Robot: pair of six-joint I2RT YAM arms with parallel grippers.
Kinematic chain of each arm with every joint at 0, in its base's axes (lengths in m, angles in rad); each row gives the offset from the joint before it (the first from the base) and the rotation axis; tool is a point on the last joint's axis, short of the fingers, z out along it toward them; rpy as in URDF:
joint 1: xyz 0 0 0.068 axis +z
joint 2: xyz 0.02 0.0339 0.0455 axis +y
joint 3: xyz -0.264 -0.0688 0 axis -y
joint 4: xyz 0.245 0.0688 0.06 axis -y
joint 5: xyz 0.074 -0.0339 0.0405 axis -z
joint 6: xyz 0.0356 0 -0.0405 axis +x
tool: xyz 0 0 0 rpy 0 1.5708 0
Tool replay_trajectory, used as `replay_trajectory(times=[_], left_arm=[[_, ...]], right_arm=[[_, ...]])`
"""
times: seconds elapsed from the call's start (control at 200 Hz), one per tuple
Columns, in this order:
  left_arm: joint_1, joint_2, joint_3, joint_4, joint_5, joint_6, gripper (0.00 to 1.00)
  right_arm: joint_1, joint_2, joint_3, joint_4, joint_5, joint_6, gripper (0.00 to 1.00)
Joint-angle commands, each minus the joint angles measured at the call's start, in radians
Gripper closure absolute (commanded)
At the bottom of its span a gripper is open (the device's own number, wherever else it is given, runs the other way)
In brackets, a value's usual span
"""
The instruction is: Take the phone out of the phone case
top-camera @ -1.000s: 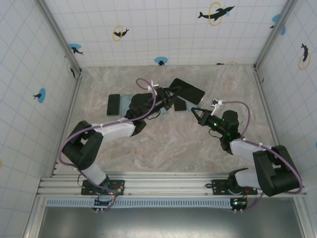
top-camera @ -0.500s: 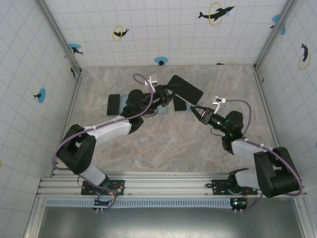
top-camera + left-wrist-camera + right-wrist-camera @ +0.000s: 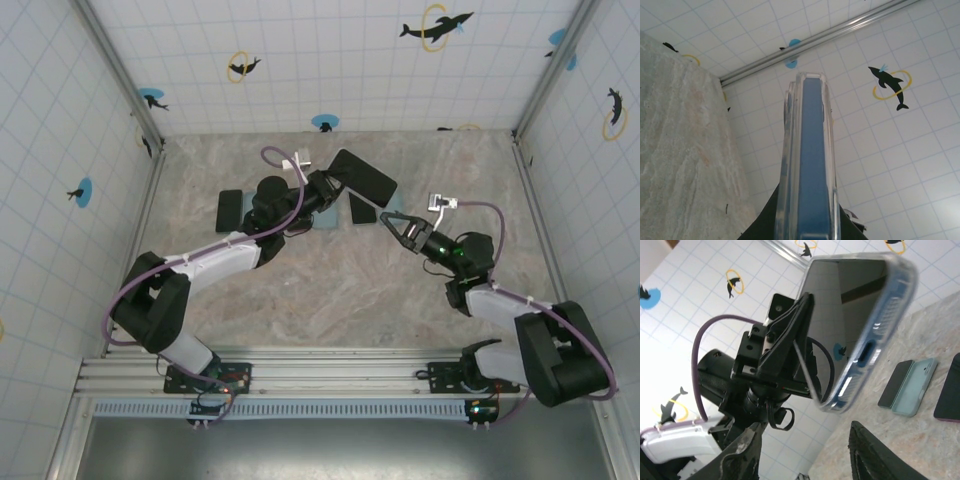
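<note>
My left gripper (image 3: 325, 188) is shut on a blue phone in a clear case (image 3: 362, 177) and holds it off the table, screen facing the right arm. In the left wrist view the cased phone (image 3: 807, 160) stands edge-on, rising from between the dark fingers (image 3: 765, 222) of that gripper (image 3: 807, 227). My right gripper (image 3: 393, 224) is open just right of and below the phone, apart from it. In the right wrist view the phone (image 3: 855, 315) hangs above the open right gripper (image 3: 807, 455), its bottom corner over the gap, with the left gripper (image 3: 785, 350) clamped on its far side.
A black phone (image 3: 229, 211) and a light blue case (image 3: 250, 206) lie on the marble table to the left; another dark phone (image 3: 362, 209) lies under the held one. In the right wrist view they are a black phone (image 3: 895, 382) and a teal case (image 3: 914, 387). Tiled walls enclose the table.
The left arm has swung the cased phone a little left and toward the back. The right gripper has moved left and up, closer under the phone, now open.
</note>
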Motion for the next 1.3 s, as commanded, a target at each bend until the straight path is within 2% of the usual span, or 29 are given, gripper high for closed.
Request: replay_trajectory(times=[0.0, 0.235, 0.631, 0.941, 1.021, 1.111, 1.196, 1.296], left_arm=[[0.002, -0.041, 0.026, 0.068, 0.016, 0.011, 1.0], [0.002, -0.041, 0.026, 0.075, 0.031, 0.0, 1.0], [0.002, -0.026, 0.027, 0.088, 0.044, -0.014, 1.0], [0.002, -0.028, 0.026, 0.115, 0.055, -0.051, 1.0], [0.002, -0.025, 0.025, 0.14, 0.064, -0.1, 1.0], [0.002, 0.002, 0.026, 0.269, 0.097, -0.218, 1.0], [-0.005, 0.024, 0.026, 0.372, 0.121, -0.305, 1.0], [-0.023, 0.017, 0.074, 0.367, 0.136, -0.32, 1.0]], right_arm=[[0.008, 0.049, 0.017, 0.119, 0.042, 0.112, 0.56], [0.022, 0.11, 0.039, 0.175, 0.039, 0.166, 0.68], [0.016, 0.116, 0.041, 0.211, 0.048, 0.19, 0.69], [0.012, 0.135, 0.03, 0.192, 0.039, 0.171, 0.86], [0.012, 0.134, 0.028, 0.146, 0.021, 0.111, 0.88], [0.007, 0.13, 0.012, -0.002, 0.022, -0.035, 0.91], [-0.009, 0.161, -0.016, 0.033, 0.012, -0.033, 0.93], [-0.025, 0.207, -0.039, 0.091, 0.007, -0.028, 0.94]])
